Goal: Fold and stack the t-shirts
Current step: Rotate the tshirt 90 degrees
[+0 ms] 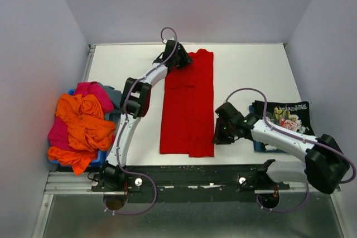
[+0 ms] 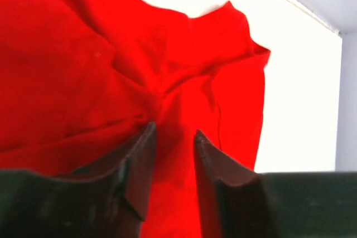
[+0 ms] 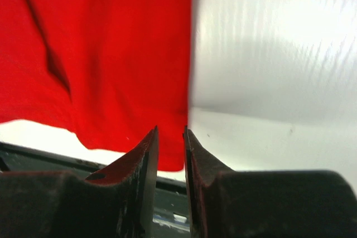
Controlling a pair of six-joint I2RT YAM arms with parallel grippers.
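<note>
currently the red tee (image 1: 187, 110) lies as one long strip on the table (image 1: 245, 71), running away from me. its sides are turned in and its collar is at the far end. my left claw (image 2: 174, 128) sits at that collar end. its fingers stand partly open and are still parting, and the cloth puckers in creases that run straight into the tips, but i read no pinch on the red tee near the shoulder. my right claw (image 3: 170, 129) is at the near end. the hem corner lies just ahead and left of its tips, with bare table to their right. those fingers are almost touching, but i cannot tell whether any cloth is between them.

i judge the end-to-end fold to be still ahead. that fold calls for carrying the collar end over toward the right claw, level, so the strip doubles without skewing.

the black tee (image 1: 284, 118) lies folded to the right of the right claw. the pile (image 1: 83, 124) of orange and pink tees sits crumpled, well apart from the left claw on its outer side.

the black tee's flower print has pale marks that may be lettering, too small for me to read. no other writing shows.
</note>
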